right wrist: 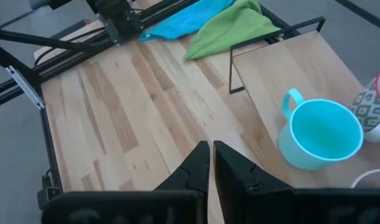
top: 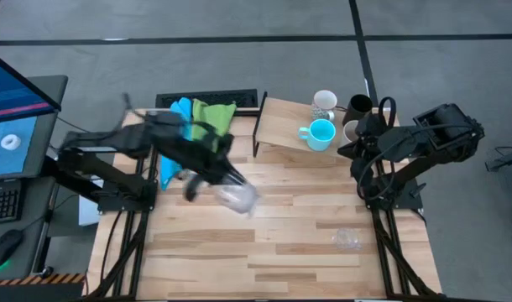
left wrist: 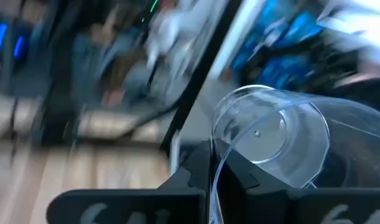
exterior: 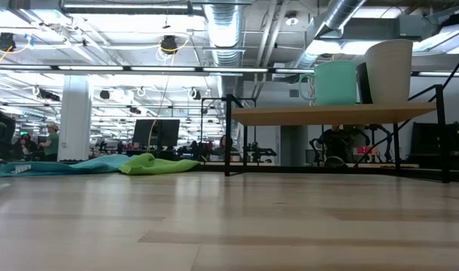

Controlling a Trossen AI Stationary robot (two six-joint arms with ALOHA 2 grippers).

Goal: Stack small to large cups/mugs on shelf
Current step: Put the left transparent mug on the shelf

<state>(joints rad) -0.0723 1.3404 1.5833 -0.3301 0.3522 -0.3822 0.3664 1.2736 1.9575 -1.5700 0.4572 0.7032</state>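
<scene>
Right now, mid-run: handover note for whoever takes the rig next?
Left gripper: shut on a clear cup, carried above the table's middle.
Right gripper: slightly open, empty, hanging by the shelf, near the cyan mug.
On the shelf: cyan mug, white mug, black cup, with the beige tumbler partly hidden behind the right arm.
Second clear cup lies on the table, right of centre.
Cloths at the table's far left.
Done: first clear cup picked up.
Left: nothing looks nested yet; both clear cups must reach the shelf.
</scene>
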